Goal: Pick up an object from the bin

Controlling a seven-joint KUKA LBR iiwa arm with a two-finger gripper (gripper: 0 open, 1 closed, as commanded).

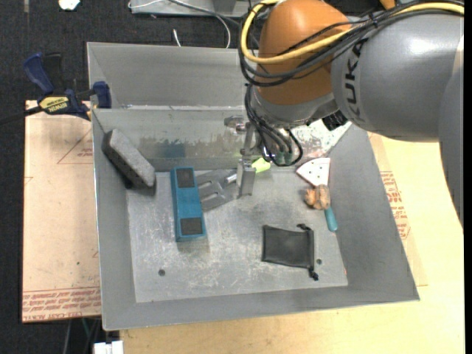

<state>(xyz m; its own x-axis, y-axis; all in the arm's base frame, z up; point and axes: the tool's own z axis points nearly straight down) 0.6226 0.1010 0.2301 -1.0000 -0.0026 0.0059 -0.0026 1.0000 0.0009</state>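
Hanging over middle of bin (pixel 118 271), hand (pixel 247 184) was placed at grey metal piece (pixel 214 192), which lay just beside blue rectangular block (pixel 187 205). Hand apart or together: could not be told. Black pouch (pixel 287 245) was seen toward front, dark grey block (pixel 127 161) at left wall.

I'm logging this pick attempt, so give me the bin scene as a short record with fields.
bin: grey metal bin
gripper: above the bin's middle
nearest: pale grey angular piece, just left of gripper
left-centre: blue rectangular box with dark panels, lying flat
far left: dark grey oblong block
front: flat black fabric pouch
right: white triangular piece; small tan lump
held: cannot tell
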